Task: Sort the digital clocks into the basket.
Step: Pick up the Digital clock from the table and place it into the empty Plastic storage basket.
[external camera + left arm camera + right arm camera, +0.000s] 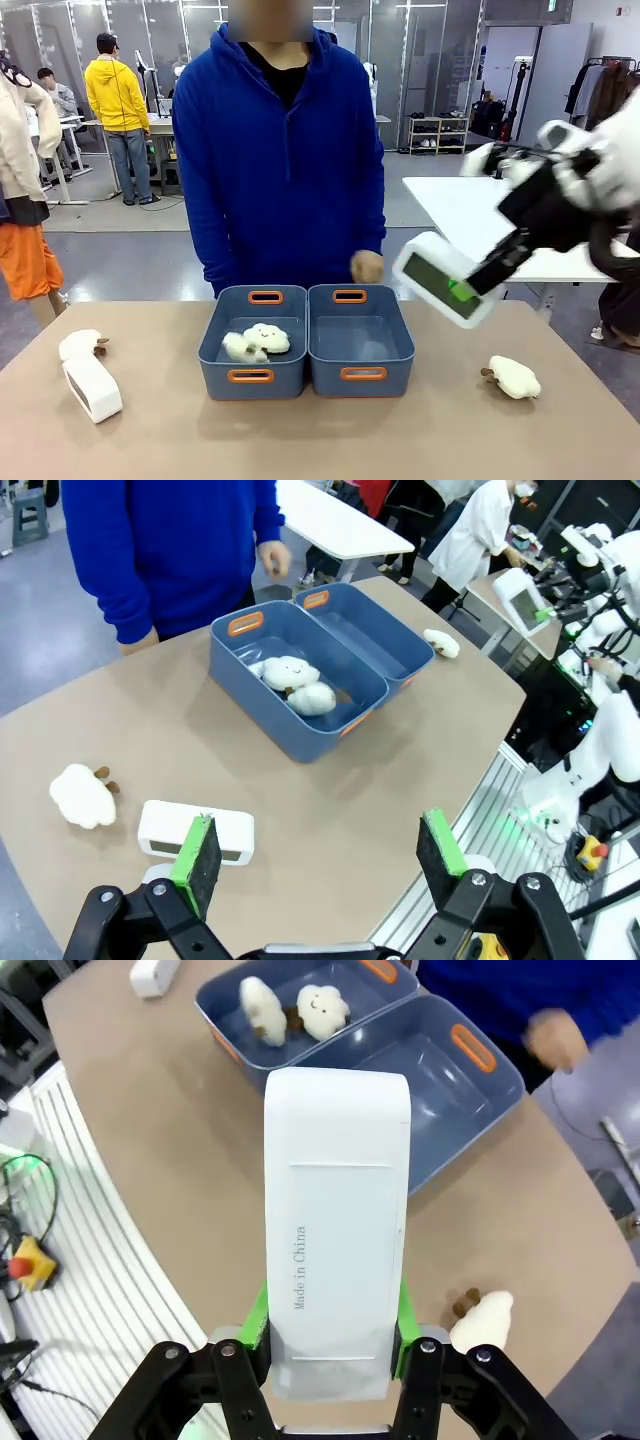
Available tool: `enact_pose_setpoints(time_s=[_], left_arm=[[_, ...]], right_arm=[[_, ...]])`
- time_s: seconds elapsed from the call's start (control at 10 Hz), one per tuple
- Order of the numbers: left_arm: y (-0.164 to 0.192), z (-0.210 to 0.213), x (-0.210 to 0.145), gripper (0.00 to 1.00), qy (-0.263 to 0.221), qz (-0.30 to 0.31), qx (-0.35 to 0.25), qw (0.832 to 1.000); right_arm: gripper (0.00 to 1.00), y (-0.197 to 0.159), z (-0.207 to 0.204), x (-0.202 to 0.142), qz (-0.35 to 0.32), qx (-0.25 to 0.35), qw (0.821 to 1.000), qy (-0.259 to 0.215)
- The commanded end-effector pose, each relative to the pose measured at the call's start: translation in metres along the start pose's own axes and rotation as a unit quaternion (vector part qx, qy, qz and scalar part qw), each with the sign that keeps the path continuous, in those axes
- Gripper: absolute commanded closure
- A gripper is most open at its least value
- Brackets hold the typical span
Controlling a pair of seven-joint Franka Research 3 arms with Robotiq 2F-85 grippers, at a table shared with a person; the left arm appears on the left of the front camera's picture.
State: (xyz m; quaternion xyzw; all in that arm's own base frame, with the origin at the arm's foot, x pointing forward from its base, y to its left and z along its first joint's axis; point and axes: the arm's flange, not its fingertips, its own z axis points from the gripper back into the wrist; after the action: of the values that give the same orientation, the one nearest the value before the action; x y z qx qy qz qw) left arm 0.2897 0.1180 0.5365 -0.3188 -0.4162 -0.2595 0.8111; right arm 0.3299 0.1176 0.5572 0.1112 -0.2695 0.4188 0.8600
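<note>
Digital clock on the table (90, 388): a white rounded block, laid at the near left of the table (330, 440) and not yet picked up. The left gripper (318, 852) is held high above the table, back from that clock, with its green pads spread wide and nothing between them. A white cloud plush toy (80, 345) is set just beside the clock, on its far side. Another cloud plush (515, 376) is laid at the near right.

At the middle of the table, two blue-grey baskets with orange-rimmed handle slots are placed side by side. Two cloud plush toys (255, 342) are held in the left basket (225, 385). No clock is seen in the right basket (400, 382).

The held digital clock (440, 280) is raised in the air just right of the right basket, tilted, and clamped at one end by the right gripper (462, 290).

At the far side, a person in a blue hooded top (280, 150) is standing, one hand (367, 267) kept behind the baskets.

The task is judged to be at an early stage: no clock has been delivered. One is lifted, probably for the right basket, and one is left to fetch.
</note>
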Motion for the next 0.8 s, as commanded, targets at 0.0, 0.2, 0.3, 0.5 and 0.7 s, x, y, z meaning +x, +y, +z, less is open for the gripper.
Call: enact_pose_setpoints(time_s=[0.0, 0.2, 0.3, 0.5, 0.7], left_arm=[[0.002, 0.001, 0.002, 0.0, -0.008, -0.01, -0.01, 1.0], [0.002, 0.001, 0.002, 0.0, -0.008, -0.01, -0.01, 1.0], [0.002, 0.001, 0.002, 0.0, -0.008, -0.01, -0.01, 1.0], [0.002, 0.001, 0.002, 0.0, -0.008, -0.01, -0.01, 1.0], [0.002, 0.001, 0.002, 0.0, -0.008, -0.01, -0.01, 1.0]], right_arm=[[0.61, -0.012, -0.06, 0.058, -0.019, -0.04, 0.998, 0.034], [0.61, -0.017, -0.125, 0.079, -0.028, -0.064, 0.995, 0.069], [0.61, -0.02, -0.155, 0.084, -0.034, -0.078, 0.993, 0.079], [0.48, -0.03, -0.19, 0.086, -0.051, -0.095, 0.991, 0.082], [0.38, -0.046, -0.205, 0.082, -0.049, -0.075, 0.99, 0.112]])
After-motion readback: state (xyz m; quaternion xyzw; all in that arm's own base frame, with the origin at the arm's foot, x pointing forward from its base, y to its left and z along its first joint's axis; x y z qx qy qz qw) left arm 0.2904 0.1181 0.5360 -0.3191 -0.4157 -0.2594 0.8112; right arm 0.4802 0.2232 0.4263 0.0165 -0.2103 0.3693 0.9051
